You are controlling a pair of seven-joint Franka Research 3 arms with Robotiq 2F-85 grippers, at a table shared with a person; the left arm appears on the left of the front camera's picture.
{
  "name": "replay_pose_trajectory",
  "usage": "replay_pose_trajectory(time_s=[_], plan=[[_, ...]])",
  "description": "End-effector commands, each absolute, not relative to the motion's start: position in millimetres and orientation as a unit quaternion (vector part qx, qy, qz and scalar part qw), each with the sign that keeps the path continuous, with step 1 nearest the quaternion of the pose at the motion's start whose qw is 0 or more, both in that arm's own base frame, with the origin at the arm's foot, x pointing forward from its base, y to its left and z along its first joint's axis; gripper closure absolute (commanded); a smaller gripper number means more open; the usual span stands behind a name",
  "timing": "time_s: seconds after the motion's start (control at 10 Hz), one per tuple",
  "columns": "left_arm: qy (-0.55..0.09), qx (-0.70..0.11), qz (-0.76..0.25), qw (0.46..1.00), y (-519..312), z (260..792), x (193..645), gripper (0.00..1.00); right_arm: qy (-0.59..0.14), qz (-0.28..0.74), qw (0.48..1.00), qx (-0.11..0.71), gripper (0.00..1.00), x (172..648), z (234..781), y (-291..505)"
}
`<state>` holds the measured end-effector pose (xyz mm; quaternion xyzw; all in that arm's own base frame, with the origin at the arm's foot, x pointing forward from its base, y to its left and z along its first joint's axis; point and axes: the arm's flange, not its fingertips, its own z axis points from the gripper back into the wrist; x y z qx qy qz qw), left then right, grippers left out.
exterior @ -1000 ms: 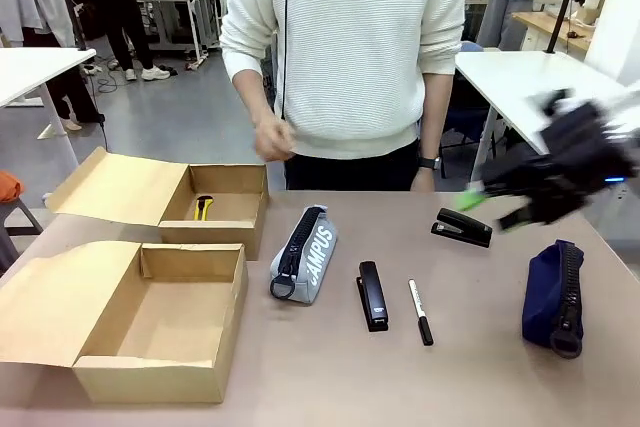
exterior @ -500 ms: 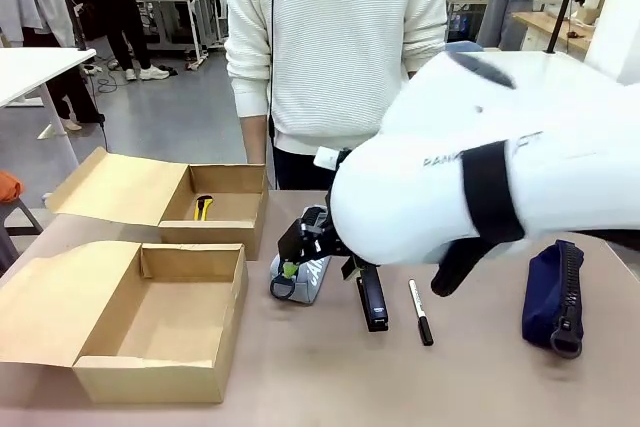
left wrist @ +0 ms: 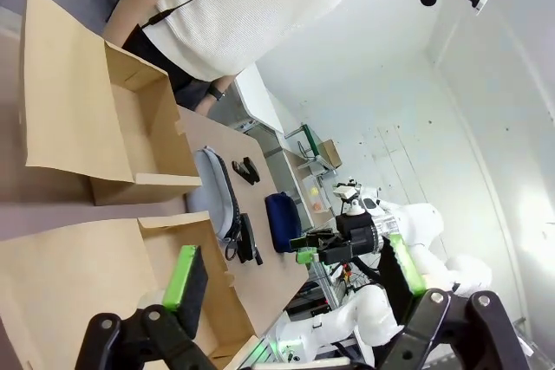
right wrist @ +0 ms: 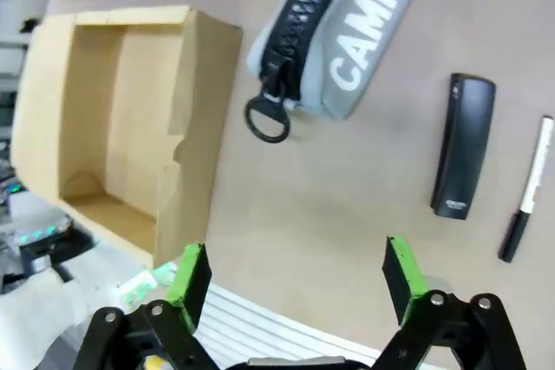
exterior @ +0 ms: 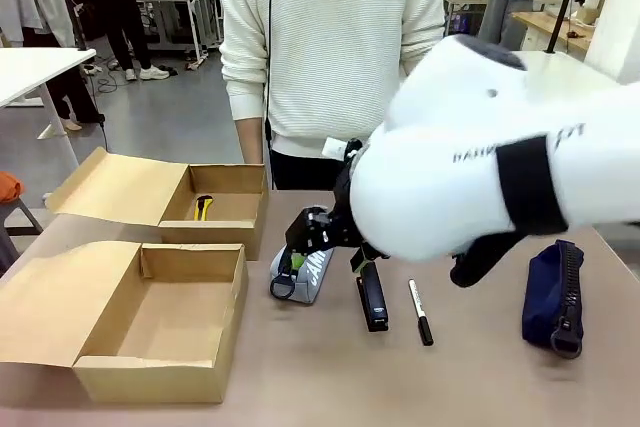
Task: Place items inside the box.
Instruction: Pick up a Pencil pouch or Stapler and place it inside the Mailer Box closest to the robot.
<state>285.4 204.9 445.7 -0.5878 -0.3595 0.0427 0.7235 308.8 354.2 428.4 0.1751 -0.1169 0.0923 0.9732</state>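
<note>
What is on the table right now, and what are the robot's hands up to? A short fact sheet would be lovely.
Right hand: open, holding nothing, above the table beside the grey pencil case
Left hand: open, holding nothing
Two boxes: lid flaps open, yellow utility knife in the back one, front one still empty
Black stapler: lying on the table, right of the pencil case
White pen: lying beside the stapler
Person: standing at the far side
</note>
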Motion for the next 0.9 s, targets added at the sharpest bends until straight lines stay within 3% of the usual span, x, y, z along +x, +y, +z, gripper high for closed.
replay_pose_trajectory(time_s=[0.0, 0.3, 0.8], plan=[[-0.371, -0.591, 0.036, 0.715, 204.1, 446.7, 284.9, 0.00, -0.087, 0.044, 0.991, 0.091, 0.00, 344.1, 441.3, 412.9], [-0.371, -0.591, 0.036, 0.715, 204.1, 446.7, 284.9, 0.00, -0.048, -0.030, 0.998, 0.017, 0.00, 405.7, 437.5, 469.5], [-0.371, -0.591, 0.036, 0.715, 204.1, 446.7, 284.9, 0.00, -0.037, -0.139, 0.990, 0.004, 0.00, 453.3, 384.3, 482.9]])
